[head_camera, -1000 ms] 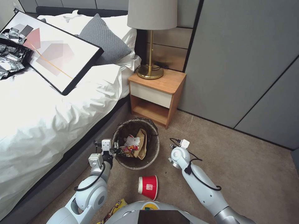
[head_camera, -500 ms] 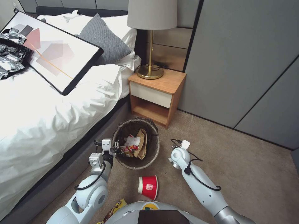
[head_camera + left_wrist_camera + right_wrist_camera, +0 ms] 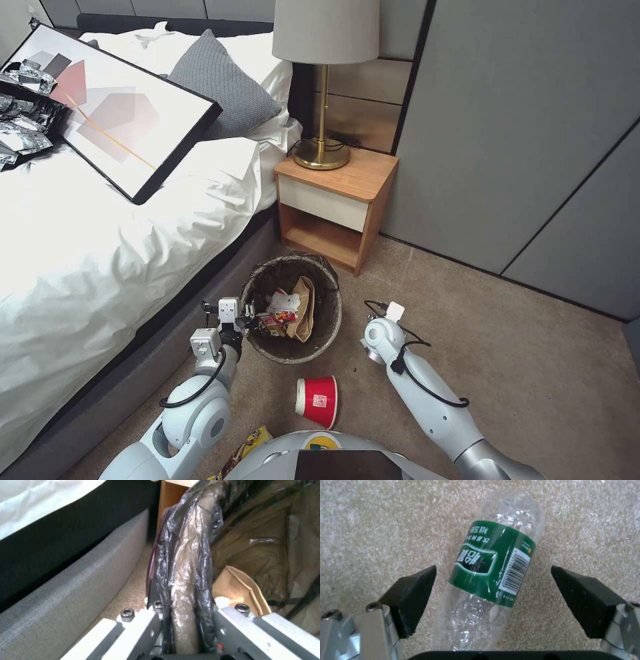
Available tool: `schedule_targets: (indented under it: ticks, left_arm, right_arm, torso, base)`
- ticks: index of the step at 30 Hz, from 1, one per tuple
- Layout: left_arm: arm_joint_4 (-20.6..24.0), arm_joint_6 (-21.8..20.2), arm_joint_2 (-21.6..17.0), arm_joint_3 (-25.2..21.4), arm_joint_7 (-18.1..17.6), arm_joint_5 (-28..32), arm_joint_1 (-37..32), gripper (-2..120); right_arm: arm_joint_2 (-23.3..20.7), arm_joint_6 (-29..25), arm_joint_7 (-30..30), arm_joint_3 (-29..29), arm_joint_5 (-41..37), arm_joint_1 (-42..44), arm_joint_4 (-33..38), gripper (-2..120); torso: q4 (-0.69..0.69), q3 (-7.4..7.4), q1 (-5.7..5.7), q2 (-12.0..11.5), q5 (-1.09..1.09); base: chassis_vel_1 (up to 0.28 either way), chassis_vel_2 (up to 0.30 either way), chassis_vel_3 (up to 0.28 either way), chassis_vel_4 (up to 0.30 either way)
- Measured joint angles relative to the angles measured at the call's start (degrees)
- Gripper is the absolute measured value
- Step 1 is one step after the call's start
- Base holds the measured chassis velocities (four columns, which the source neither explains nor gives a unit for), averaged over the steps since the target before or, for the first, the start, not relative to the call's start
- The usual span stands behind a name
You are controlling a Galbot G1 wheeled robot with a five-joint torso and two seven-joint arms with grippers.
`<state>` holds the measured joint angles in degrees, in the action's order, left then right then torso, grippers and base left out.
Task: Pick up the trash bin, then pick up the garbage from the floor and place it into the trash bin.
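The trash bin (image 3: 291, 347), round with a dark liner over its rim (image 3: 185, 562), sits on the carpet beside the bed. My left gripper (image 3: 185, 610) is shut on that rim at the side nearest the bed (image 3: 247, 320). Inside lie a brown paper bag (image 3: 305, 308), a white tissue wad (image 3: 283, 301) and a wrapper (image 3: 275, 323). My right gripper (image 3: 493, 567) is open and points down, with its black pads (image 3: 415, 597) on either side of a clear green-labelled bottle (image 3: 490, 575) lying on the carpet. A red-and-white paper cup (image 3: 318, 400) lies on its side near my base, with a yellow snack wrapper (image 3: 243, 450) beside it.
The bed (image 3: 100, 267) and its grey base (image 3: 66, 585) run close along the bin's left. A wooden nightstand (image 3: 333, 207) with a lamp (image 3: 323, 87) stands just behind the bin. Grey wardrobe panels (image 3: 520, 147) close off the right; open carpet (image 3: 533, 373) lies before them.
My right wrist has dropped slightly and drifted a little toward the bin. The left arm and the bin have not moved.
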<state>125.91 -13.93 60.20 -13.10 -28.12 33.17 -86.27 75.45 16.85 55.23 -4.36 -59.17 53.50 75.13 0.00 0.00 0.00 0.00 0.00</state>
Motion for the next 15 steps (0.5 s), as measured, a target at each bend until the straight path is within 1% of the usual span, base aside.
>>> schedule_targets:
  ticks: [12, 15]
  left_arm:
    - [0.04, 0.06, 0.00, -0.06, 0.00, -0.05, 0.03, 0]
    - [0.04, 0.10, -0.02, -0.07, 0.00, -0.05, 0.07, 0]
  right_arm:
    - [0.64, -0.02, -0.56, 0.31, 0.81, -0.29, -2.11, 84]
    - [0.76, -0.05, -0.65, 0.34, 0.93, -0.40, -2.51, 82]
  torso:
    - [0.00, 0.00, 0.00, 0.00, 0.00]
    - [0.00, 0.00, 0.00, 0.00, 0.00]
  base:
    - [0.000, 0.000, 0.000, 0.000]
    - [0.000, 0.000, 0.000, 0.000]
